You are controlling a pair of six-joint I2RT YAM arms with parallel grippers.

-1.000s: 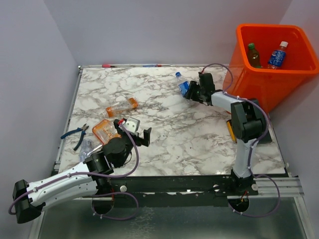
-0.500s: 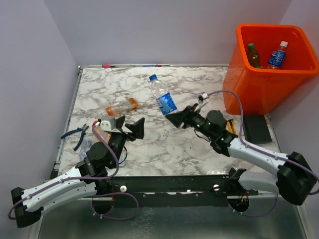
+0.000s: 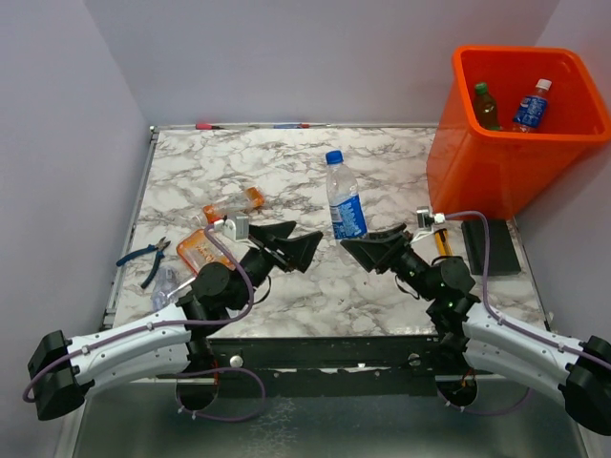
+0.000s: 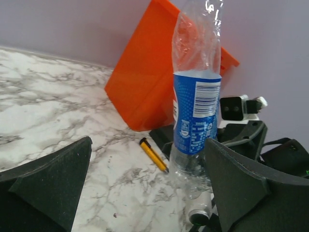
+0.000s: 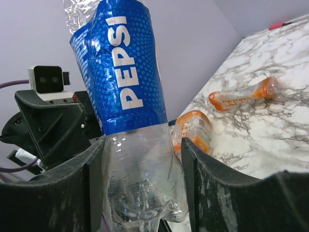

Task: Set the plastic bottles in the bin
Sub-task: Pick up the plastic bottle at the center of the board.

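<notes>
- Top external: right gripper [image 3: 370,250] is partly closed on the base of an upright Pepsi bottle [image 3: 346,205], over the middle of the marble table [image 3: 286,162] and left of the bin [image 3: 496,167]. Left gripper [image 3: 291,250] is spread wide, empty, near that bottle. Two orange bottles [image 3: 234,205] lie at table left.
- Left wrist: left fingers [image 4: 48,183] stand far apart. The Pepsi bottle is upright beyond them, with the bin behind it.
- Right wrist: right fingers [image 5: 193,183] press both sides of the bottle's clear lower body, below the blue label.
</notes>
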